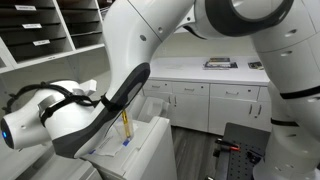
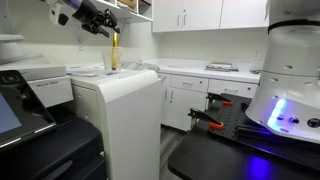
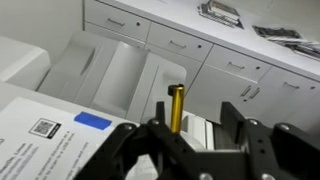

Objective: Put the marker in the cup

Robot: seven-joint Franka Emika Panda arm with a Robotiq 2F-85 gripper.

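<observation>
Workroom backdrop: white wall cabinets over a counter. Note marker standing upright in a clear cup on the white bench, lower end inside. Note tool opening around the marker's upper end, leaving most of the length below. Cup visible in both exterior views, on the bench below. Judged step: release
</observation>
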